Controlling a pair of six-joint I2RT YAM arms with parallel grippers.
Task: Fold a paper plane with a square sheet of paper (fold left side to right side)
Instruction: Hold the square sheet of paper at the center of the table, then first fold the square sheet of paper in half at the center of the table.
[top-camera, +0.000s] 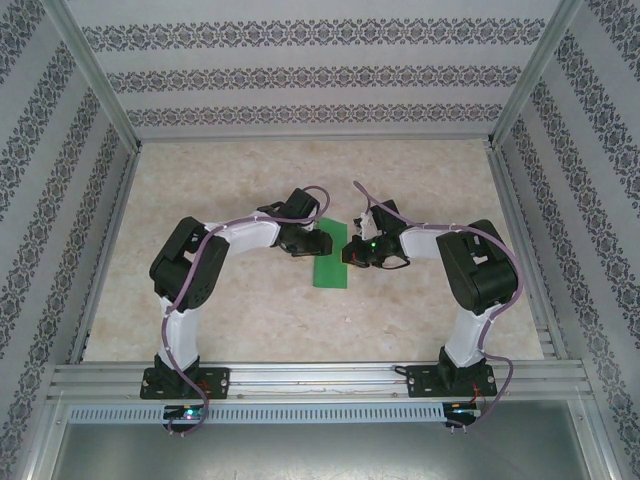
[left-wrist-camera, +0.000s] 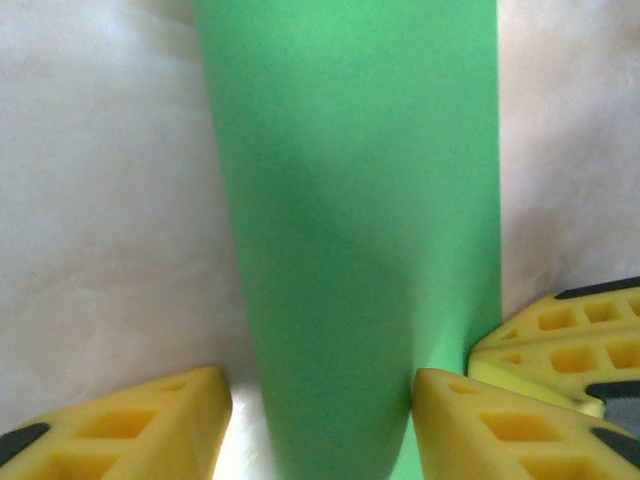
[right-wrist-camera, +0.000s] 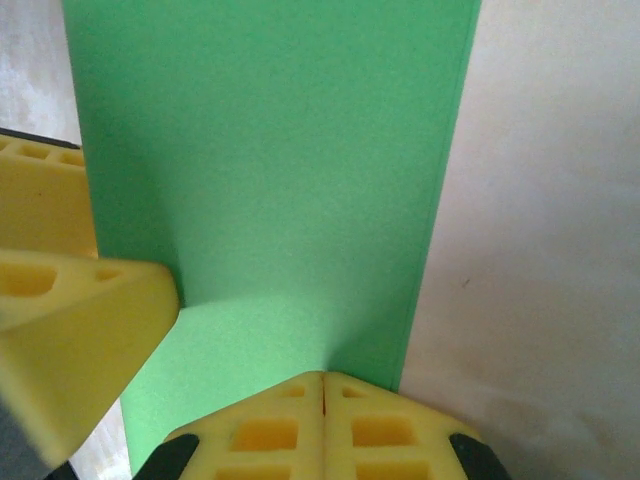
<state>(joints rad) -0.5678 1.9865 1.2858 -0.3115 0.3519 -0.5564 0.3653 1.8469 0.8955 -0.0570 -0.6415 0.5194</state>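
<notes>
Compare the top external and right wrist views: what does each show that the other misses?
Top external adds the layout: both arms bent inward, left gripper and right gripper facing each other across the green paper, a narrow strip on the table. Right wrist adds close detail: the right gripper's jaws shut at the paper's edge, a yellow left finger beside it. Shared: the paper and both grippers.

The green paper (top-camera: 331, 268) lies folded into a narrow rectangle on the table (top-camera: 250, 180).
</notes>
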